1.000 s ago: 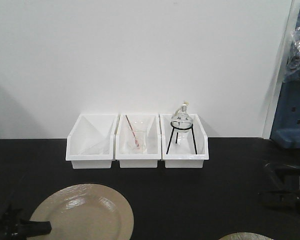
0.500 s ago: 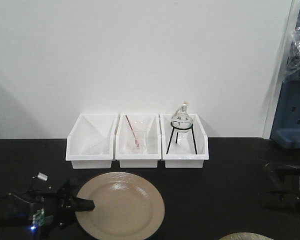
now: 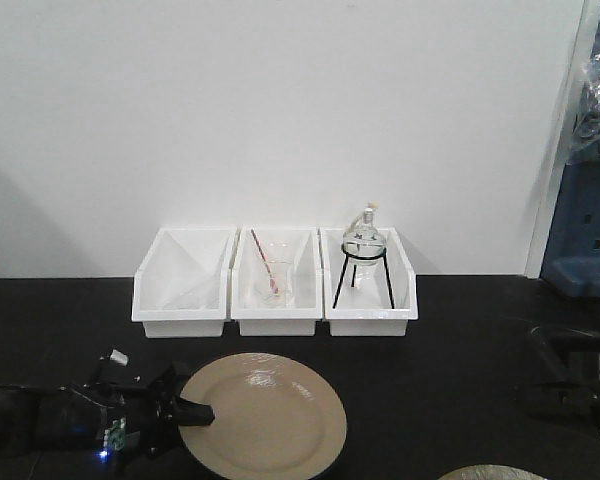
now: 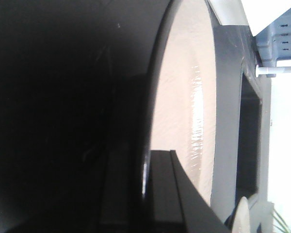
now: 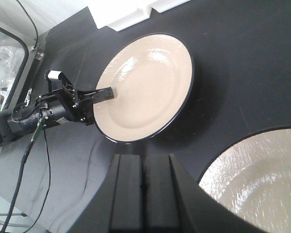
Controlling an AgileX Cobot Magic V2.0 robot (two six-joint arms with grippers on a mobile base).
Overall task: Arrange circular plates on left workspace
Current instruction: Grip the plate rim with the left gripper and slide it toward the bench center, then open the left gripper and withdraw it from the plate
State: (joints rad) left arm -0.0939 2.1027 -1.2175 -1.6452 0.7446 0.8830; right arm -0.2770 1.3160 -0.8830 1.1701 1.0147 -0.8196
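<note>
Keep the plate (image 3: 270,415) level in the left gripper (image 3: 202,413), which pinches its rim near the counter's (image 3: 450,330) front edge, and seat it flat before releasing; the right gripper (image 5: 142,194) is apparently closed.

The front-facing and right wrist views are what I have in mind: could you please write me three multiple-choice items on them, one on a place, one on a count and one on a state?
1. Which white bin holds the round flask?
A) left
B) middle
C) right

2. How many beige plates show in the right wrist view?
A) one
B) two
C) three

3. What is the left end effector doing?
A) hanging open above the bins
B) shut on a plate's rim
C) out of every view

Answers:
1 C: the flask stands in the right bin of the row of three.
2 B: the held plate and a second plate, cut off at the lower right corner.
3 B: one finger lies over the held plate's rim and the left wrist view shows the edge between the fingers.
</note>
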